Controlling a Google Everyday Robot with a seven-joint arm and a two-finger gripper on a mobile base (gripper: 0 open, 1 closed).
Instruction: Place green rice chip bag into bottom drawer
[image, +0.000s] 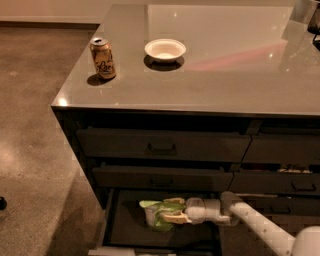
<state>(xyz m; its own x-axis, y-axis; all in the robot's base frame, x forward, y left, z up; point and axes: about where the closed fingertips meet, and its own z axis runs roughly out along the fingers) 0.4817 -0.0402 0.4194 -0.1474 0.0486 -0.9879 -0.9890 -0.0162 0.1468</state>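
The green rice chip bag (157, 214) is a crinkly light-green bag with a white panel. It lies low inside the open bottom drawer (125, 231) of the dark cabinet, at or just above the drawer's dark floor. My gripper (170, 210) reaches in from the right, and its tan fingers (174, 218) are closed on the bag's right side. The white arm runs off to the lower right.
On the counter top (225, 65) stand a gold can (103, 58) near the left edge and a white bowl (165, 49). Two shut handled drawers (161, 148) sit above the open one. More drawers are at the right. Brown floor lies to the left.
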